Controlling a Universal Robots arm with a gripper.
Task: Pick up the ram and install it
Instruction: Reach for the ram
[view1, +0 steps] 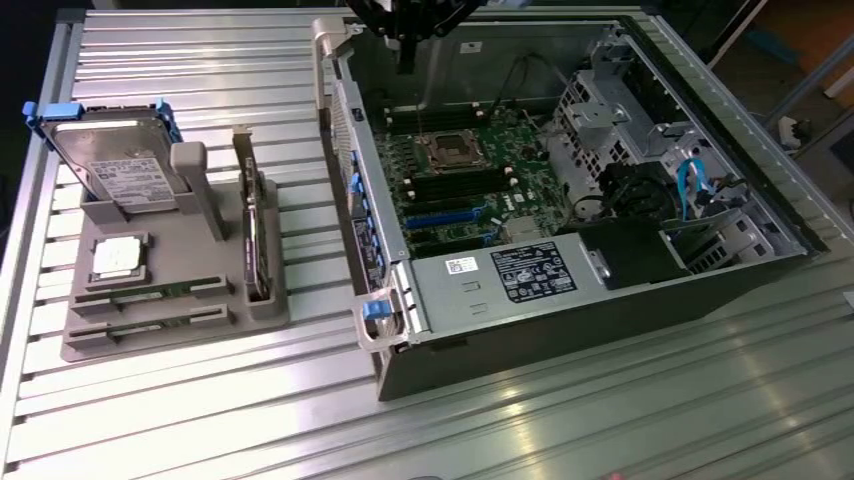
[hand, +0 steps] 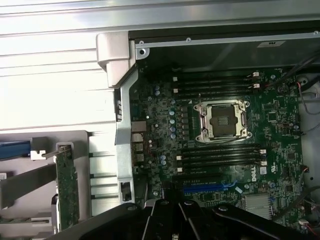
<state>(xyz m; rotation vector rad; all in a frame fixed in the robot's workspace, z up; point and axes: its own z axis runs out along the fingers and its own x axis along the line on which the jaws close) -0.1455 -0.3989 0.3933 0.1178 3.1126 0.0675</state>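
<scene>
The ram is a thin green stick lying in a slot near the front of the grey holder, on the exterior view's left. My gripper hangs high over the far rim of the open computer case, well away from the ram. In the wrist view its dark fingers are shut together, with nothing seen between them, above the motherboard. Empty dark memory slots run beside the bare processor socket.
The holder also carries a hard drive standing upright, a silver processor chip and an expansion card on edge. The power supply and drive cage fill parts of the case. All rests on a slatted metal table.
</scene>
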